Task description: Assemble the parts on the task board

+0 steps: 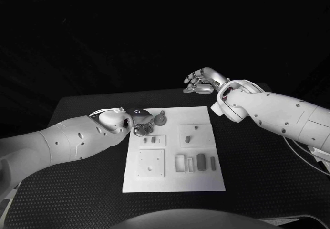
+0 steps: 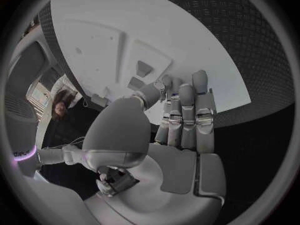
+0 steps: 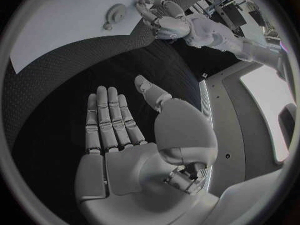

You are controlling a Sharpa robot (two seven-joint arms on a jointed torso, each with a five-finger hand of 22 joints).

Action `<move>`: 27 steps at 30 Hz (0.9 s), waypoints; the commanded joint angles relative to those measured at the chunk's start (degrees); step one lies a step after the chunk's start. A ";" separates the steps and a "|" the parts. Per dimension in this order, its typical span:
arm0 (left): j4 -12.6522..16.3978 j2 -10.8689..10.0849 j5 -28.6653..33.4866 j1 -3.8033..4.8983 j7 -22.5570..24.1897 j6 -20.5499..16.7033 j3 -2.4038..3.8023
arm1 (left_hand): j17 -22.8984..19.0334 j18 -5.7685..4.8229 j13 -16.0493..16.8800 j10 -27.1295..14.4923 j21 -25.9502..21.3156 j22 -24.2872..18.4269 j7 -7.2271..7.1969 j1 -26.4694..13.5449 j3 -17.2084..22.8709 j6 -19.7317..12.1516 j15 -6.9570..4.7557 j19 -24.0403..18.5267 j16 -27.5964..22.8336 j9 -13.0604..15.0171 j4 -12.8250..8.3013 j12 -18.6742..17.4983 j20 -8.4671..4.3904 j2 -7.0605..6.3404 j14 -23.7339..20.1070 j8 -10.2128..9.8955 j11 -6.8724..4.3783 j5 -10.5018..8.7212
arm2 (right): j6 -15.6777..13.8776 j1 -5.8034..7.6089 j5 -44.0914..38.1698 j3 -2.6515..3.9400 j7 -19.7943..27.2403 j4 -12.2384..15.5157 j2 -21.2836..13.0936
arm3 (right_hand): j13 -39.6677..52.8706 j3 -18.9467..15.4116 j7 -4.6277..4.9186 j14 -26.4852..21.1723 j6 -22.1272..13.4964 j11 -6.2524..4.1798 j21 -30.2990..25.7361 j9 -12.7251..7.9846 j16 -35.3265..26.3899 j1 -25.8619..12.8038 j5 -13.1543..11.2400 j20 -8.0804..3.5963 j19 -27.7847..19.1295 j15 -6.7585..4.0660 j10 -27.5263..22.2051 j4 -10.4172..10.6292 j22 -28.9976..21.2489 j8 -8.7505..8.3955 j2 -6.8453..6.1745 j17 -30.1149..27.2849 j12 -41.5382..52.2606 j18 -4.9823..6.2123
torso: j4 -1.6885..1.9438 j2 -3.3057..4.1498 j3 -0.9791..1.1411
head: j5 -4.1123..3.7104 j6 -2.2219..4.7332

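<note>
The task board point(image 1: 175, 143) lies flat in the middle of the black surface point(image 1: 261, 171), its long side running away from the robot. Several parts rest on it: a round part point(image 1: 160, 119) near the far left corner, a small part point(image 1: 188, 139) on a raised square right of centre, and a dark upright part point(image 1: 201, 161) beside slimmer ones point(image 1: 213, 163) toward the near right.

The left robot hand point(image 1: 141, 125) sits over the board's far left edge, its fingers pointing down at the plate. The wrist covers most of it from the head camera. In the left wrist view its fingers point(image 2: 187, 117) are curled in and close together with the thumb alongside; whether anything is pinched under them cannot be told.

The right robot hand point(image 1: 203, 81) hovers beyond the board's far right corner, well apart from it. In the right wrist view its fingers point(image 3: 109, 117) are stretched flat and close together, holding nothing.
</note>
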 commanded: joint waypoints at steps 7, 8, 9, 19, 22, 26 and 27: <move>-0.33 -0.69 0.43 -0.02 -0.43 -0.88 0.02 | 0.33 1.57 0.19 -0.54 -0.43 0.94 0.13 0.25 -0.33 -1.30 0.36 0.02 -0.43 -0.08 -0.15 0.05 0.27 -0.66 -0.04 -0.65 0.02 0.23 | 0.52 0.03 0.08 0.04 0.15 -0.39 0.01 | -0.17 -0.30 1.39 -0.50 -0.48 -0.01 -0.44 -0.07 -0.36 -0.45 0.08 0.10 -0.55 0.08 -0.46 -0.04 0.11 0.25 -0.08 -0.15 -0.20 -1.13 | -0.05 -0.02 -0.05 | -0.05 0.15; -0.37 -0.76 0.43 -0.02 -0.45 -0.95 0.02 | 0.34 1.58 0.20 -0.52 -0.43 0.95 0.13 0.27 -0.32 -1.34 0.36 0.03 -0.44 -0.08 -0.16 0.06 0.27 -0.68 -0.03 -0.66 0.01 0.23 | 0.54 0.03 0.08 0.04 0.15 -0.43 0.00 | -0.18 -0.29 1.39 -0.51 -0.48 -0.01 -0.44 -0.07 -0.37 -0.44 0.08 0.10 -0.56 0.09 -0.47 -0.04 0.11 0.25 -0.09 -0.15 -0.20 -1.13 | -0.04 -0.02 -0.03 | -0.06 0.24; -0.48 -0.91 0.43 -0.02 -0.48 -1.04 0.02 | 0.38 1.59 0.23 -0.50 -0.44 0.95 0.16 0.30 -0.32 -1.43 0.35 0.05 -0.46 -0.08 -0.17 0.08 0.27 -0.72 -0.01 -0.70 0.00 0.23 | 0.60 0.03 0.08 0.04 0.18 -0.51 0.00 | -0.22 -0.29 1.38 -0.53 -0.46 0.00 -0.46 -0.07 -0.38 -0.41 0.08 0.10 -0.59 0.10 -0.48 -0.04 0.13 0.28 -0.11 -0.18 -0.20 -1.13 | -0.04 -0.02 -0.04 | -0.06 0.24; -3.06 -2.89 5.89 0.12 -1.26 -1.58 0.69 | 0.66 1.58 0.27 -0.98 -0.57 0.98 0.42 -0.09 -0.47 -2.52 0.45 0.20 -0.71 -0.08 0.23 -0.12 0.32 -1.51 0.08 -1.13 0.15 0.23 | 1.80 0.03 0.00 0.04 2.39 -2.34 -0.05 | -3.18 -0.04 1.07 -2.06 -0.17 0.99 -1.53 -0.12 -4.20 -0.13 0.08 0.38 -2.80 1.31 -2.07 0.00 0.84 0.98 -0.27 -3.32 -2.40 -1.79 | -0.04 -0.01 -0.04 | -0.32 0.67; -4.86 -3.76 9.86 0.34 -1.94 -3.18 1.46 | 0.86 1.69 0.00 -2.77 -0.67 1.02 0.46 -0.84 -0.94 -2.94 0.89 0.17 -0.86 0.00 0.76 -0.36 0.55 -2.09 -0.05 -1.22 0.67 0.19 | 2.46 0.03 0.00 0.04 3.55 -3.95 0.03 | -4.59 0.33 0.93 -1.28 0.33 1.00 -1.66 -0.09 -5.54 0.21 0.08 0.43 -3.05 1.34 -1.03 0.03 1.22 1.46 -0.46 -4.48 -3.50 -1.85 | -0.07 -0.13 -0.01 | -0.45 0.83; -5.44 -5.61 21.57 0.49 -1.66 -4.89 3.62 | 0.79 1.79 -0.22 -4.96 -1.66 0.81 0.81 -1.89 -1.69 -3.21 1.73 -1.52 -2.02 0.24 1.41 -0.25 1.39 -2.76 -2.01 -1.13 1.47 0.14 | 3.07 0.03 -0.76 0.01 7.37 -5.08 -0.49 | -5.92 0.42 0.83 -0.27 0.69 0.80 -1.71 -0.12 -6.62 0.00 0.09 0.44 -2.90 1.28 0.46 0.03 1.56 1.86 -0.85 -5.37 -4.51 -1.75 | 0.05 -0.32 -0.10 | -0.81 1.20; -5.35 -5.93 23.84 0.49 -1.53 -5.03 4.31 | 0.45 1.69 -0.26 -5.68 -2.52 0.50 1.14 -2.02 -1.61 -3.29 2.19 -2.93 -3.10 0.33 1.60 -0.15 1.86 -2.70 -3.55 -1.09 1.88 0.15 | 3.56 0.03 -1.09 -0.01 8.13 -5.09 -0.77 | -6.04 0.64 0.92 0.92 0.85 0.62 -1.43 -0.11 -6.14 0.30 0.11 0.32 -2.24 0.90 1.08 -0.04 1.66 1.97 -0.74 -5.19 -4.45 -1.47 | 0.12 -0.38 -0.13 | -1.12 1.34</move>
